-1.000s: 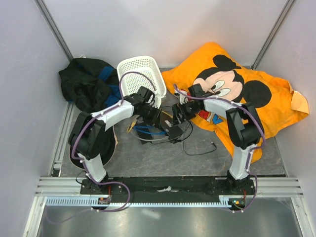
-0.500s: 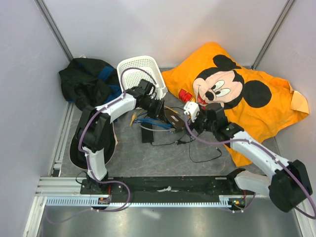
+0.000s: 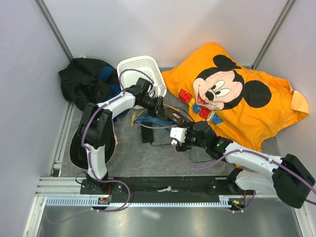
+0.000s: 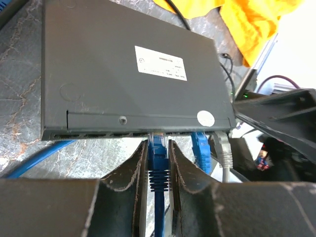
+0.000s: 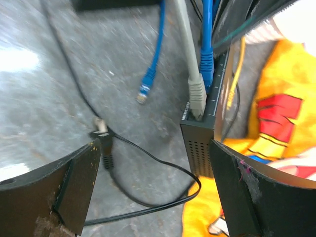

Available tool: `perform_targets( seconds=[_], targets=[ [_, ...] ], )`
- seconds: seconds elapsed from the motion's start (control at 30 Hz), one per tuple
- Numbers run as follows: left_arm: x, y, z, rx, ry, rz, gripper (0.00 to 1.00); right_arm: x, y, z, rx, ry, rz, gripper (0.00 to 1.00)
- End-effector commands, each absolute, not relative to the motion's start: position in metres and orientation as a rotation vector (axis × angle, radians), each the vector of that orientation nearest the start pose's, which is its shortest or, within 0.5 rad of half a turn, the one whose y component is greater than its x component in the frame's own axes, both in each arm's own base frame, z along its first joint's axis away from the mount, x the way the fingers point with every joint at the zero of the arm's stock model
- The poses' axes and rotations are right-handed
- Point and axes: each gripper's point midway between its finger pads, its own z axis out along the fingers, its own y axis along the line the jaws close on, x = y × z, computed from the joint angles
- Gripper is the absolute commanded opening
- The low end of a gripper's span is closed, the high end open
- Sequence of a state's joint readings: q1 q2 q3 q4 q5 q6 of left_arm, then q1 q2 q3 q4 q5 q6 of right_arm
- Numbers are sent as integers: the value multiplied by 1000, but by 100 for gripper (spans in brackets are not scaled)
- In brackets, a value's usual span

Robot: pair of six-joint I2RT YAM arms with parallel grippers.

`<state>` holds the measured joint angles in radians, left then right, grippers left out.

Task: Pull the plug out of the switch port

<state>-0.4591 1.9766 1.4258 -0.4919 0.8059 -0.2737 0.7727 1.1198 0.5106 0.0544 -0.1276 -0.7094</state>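
The switch (image 4: 123, 74) is a flat black box with a white label on top, tipped up with its port edge off the grey floor. A blue plug (image 4: 158, 158) stands at the switch port (image 4: 158, 132) in its near edge, the clear tip at the port's mouth. My left gripper (image 4: 158, 143) is shut on this plug, one finger on each side. A second blue plug (image 4: 200, 148) and a grey plug (image 4: 224, 150) sit in ports to the right. My right gripper (image 5: 155, 148) stands open and holds nothing, beside the switch's corner (image 5: 200, 143). From above, the left gripper (image 3: 157, 106) and right gripper (image 3: 177, 137) flank the switch (image 3: 175, 118).
A loose blue plug (image 5: 144, 91) and a thin black cable with a small connector (image 5: 101, 129) lie on the floor. A black power brick (image 3: 148, 134) sits in front of the switch. Behind stand a white basket (image 3: 143, 69), an orange Mickey cloth (image 3: 237, 94) and dark clothes (image 3: 86, 81).
My right arm has risen and turned, and its open gripper is now beside the switch's corner. The left gripper stays shut on the blue plug.
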Motion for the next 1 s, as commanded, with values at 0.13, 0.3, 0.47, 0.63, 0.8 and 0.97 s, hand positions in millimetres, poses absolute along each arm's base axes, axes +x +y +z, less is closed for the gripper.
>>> perform_targets(
  seconds=[0.13, 0.3, 0.47, 0.63, 0.8, 0.97],
  targets=[
    [322, -316, 126, 545, 2519, -1457, 2, 299, 227, 130, -1306, 1416, -151, 96],
    [325, -315, 125, 537, 2520, -1454, 2, 301, 229, 141, -1297, 1420, -147, 94],
    [327, -312, 123, 520, 2528, -1423, 2, 282, 234, 125, -1421, 1382, -72, 97],
    [330, -296, 118, 527, 2521, -1320, 2, 286, 234, 116, -1345, 1552, -12, 98],
    [333, -284, 109, 637, 2491, -1205, 2, 311, 223, 101, -1059, 1903, 163, 98],
    [319, -270, 103, 725, 2505, -1145, 2, 332, 219, 86, -943, 2067, 263, 97]
  ],
)
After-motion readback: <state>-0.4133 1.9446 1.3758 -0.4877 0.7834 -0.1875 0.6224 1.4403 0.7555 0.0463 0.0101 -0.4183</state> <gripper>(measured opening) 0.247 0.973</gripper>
